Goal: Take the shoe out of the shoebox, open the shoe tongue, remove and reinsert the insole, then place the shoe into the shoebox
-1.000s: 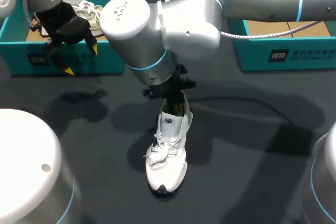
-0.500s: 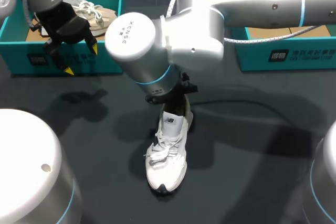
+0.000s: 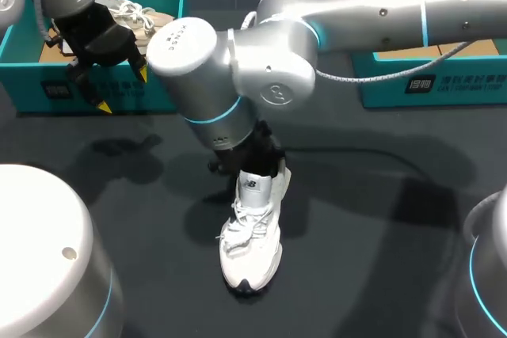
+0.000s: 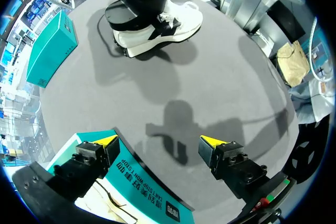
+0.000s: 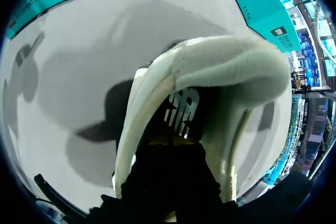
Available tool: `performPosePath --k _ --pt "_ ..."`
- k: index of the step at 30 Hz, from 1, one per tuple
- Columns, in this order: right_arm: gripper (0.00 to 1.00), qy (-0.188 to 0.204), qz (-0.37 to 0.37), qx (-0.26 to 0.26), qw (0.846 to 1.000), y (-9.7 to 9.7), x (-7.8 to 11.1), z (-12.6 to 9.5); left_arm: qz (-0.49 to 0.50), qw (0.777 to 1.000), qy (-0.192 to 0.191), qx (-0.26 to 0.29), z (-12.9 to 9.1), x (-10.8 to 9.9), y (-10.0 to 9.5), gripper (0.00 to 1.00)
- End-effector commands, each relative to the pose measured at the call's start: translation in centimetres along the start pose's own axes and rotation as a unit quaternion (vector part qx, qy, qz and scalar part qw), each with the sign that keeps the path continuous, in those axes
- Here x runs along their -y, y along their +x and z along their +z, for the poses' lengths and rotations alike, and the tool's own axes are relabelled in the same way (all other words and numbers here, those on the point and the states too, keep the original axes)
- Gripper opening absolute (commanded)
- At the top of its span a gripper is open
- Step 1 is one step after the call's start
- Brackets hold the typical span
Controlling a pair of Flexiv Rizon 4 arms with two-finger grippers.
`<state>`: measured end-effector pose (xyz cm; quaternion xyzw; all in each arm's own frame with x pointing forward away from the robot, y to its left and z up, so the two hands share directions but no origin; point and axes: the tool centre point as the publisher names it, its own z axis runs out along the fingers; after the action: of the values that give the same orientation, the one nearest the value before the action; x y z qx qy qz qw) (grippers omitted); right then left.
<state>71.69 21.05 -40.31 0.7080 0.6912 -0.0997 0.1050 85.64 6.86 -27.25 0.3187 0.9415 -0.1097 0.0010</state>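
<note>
The right hand (image 3: 247,162), its grip impossible to tell, sat inside the heel opening of the shoe (image 3: 252,235), far nearer than the spread left hand (image 3: 119,89).

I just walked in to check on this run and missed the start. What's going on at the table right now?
The white sneaker stands on the dark table, not in a box. The right arm's hand is pushed down into its opening at the heel end; what it grips in there is hidden. The left arm's hand hangs open and empty above the front wall of the teal shoebox, which holds a second, beige sneaker.
</note>
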Motion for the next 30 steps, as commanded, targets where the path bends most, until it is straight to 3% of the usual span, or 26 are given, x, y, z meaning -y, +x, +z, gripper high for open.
performPosePath --k 1,5,19,30 --pt "0.0 0.011 0.19 -0.015 0.982 -0.3 2.0 1.6 0.0 1.0 -0.001 -0.001 0.0 0.0 0.0 1.0" --pt "0.0 0.014 0.198 -0.014 0.98 -1.2 2.6 0.0 0.0 1.0 -0.001 -0.001 0.0 0.0 0.0 1.0" --pt "0.0 -0.035 0.185 -0.052 0.981 -1.7 -0.1 -5.5 0.0 1.0 -0.001 -0.001 0.0 0.0 0.0 1.0" --pt "0.0 0.006 0.179 -0.074 0.981 -1.5 -0.4 -6.3 0.0 1.0 -0.001 -0.001 0.0 0.0 0.0 1.0"
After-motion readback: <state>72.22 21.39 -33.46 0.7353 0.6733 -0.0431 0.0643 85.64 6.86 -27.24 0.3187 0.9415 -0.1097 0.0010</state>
